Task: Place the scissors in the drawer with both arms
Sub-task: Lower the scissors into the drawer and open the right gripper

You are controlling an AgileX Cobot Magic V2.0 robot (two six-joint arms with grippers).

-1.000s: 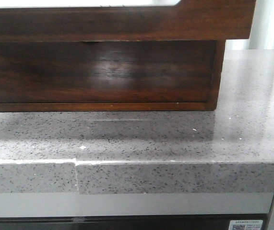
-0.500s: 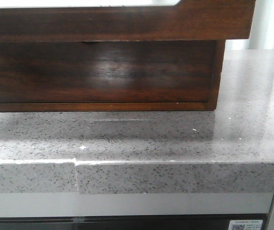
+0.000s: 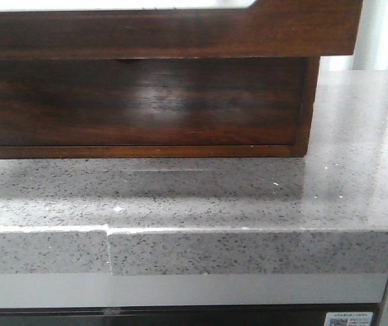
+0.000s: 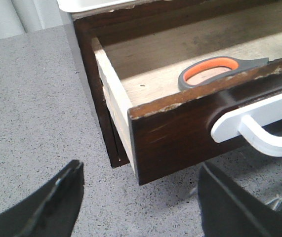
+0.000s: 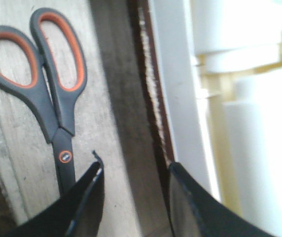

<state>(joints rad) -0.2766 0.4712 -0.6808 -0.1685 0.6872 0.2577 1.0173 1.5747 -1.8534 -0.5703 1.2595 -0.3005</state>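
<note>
Two grippers show, each only in its own wrist view. Our left gripper (image 4: 138,197) hangs above the grey speckled counter (image 4: 27,98) with its dark fingers (image 4: 57,202) spread wide and nothing between them. It sits just in front of the drawer (image 4: 175,133), which is pulled out from the dark brown cabinet (image 4: 94,89). We see the drawer's glossy brown front with chipped paint along its top edge, its pale wood side wall and a pale floor inside. A white handle (image 4: 259,126) lies across the long cut-out in the front.

Inside the drawer lie the scissors (image 5: 47,94), flat on the pale wood floor. From the left wrist we catch only one grey loop with an orange lining (image 4: 212,71) peeking over the front edge. From the right wrist we see both handle loops, the pivot screw and the start of the blades, which run under one finger.

Our right gripper (image 5: 133,202) hovers over the drawer's inside, its black fingers (image 5: 84,207) apart and holding nothing. One finger overlaps the scissors' blades in the view; we cannot tell whether it touches them. Past the other finger run a dark wooden edge and blurred white shapes that we cannot make out.

From the front we see only the drawer front (image 3: 166,30) jutting out above a lower one (image 3: 139,102), and the counter's edge (image 3: 194,251) with a seam in it. Neither arm shows there.
</note>
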